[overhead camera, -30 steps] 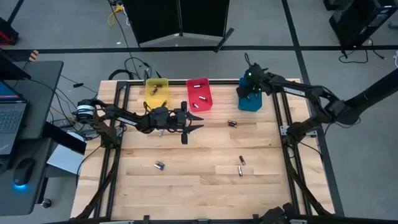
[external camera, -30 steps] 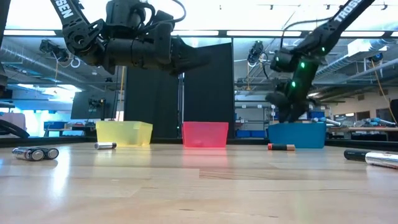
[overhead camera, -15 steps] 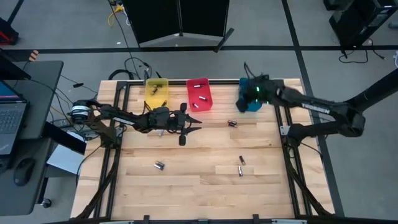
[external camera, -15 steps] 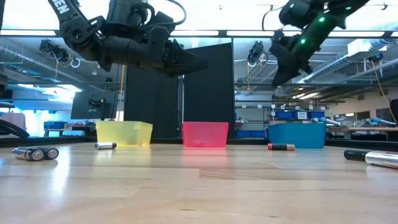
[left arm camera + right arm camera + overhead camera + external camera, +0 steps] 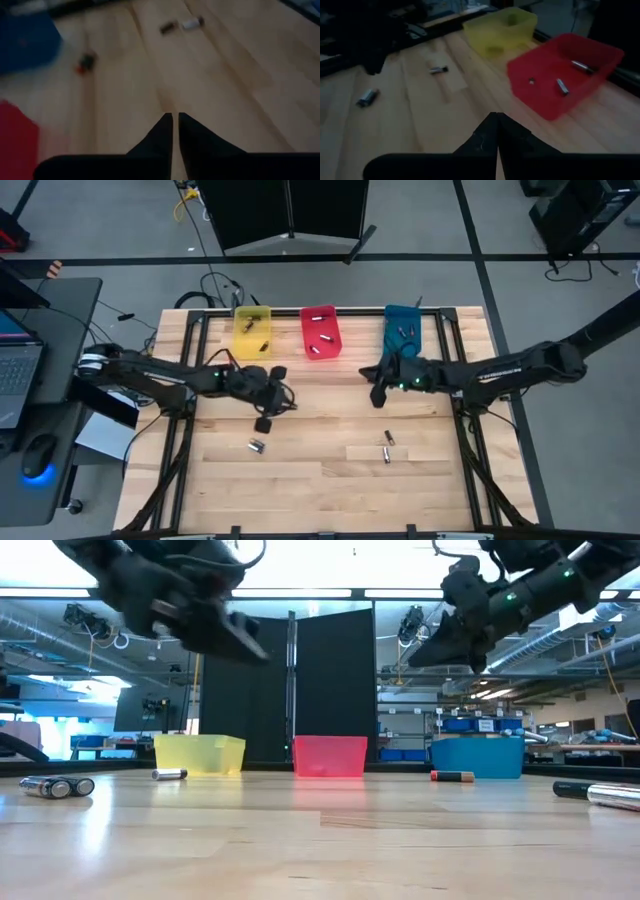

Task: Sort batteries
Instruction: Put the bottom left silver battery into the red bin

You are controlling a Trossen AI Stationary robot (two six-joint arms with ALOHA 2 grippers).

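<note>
Left gripper point(image 5: 266, 423): I am hovering over the table point(image 5: 320, 480), fingers nearly touching, holding nothing.
Right gripper point(image 5: 377, 397): I am hanging closed, empty.
Batteries point(image 5: 387, 447): lying scattered on wood; some sitting in the red bin point(image 5: 335, 345).

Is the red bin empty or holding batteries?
Holding batteries: the red bin has two silvery cells and a small dark one inside.

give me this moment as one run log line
left gripper: shut, empty, above table | right gripper: shut, empty, near blue bin | loose batteries remain on table
</note>
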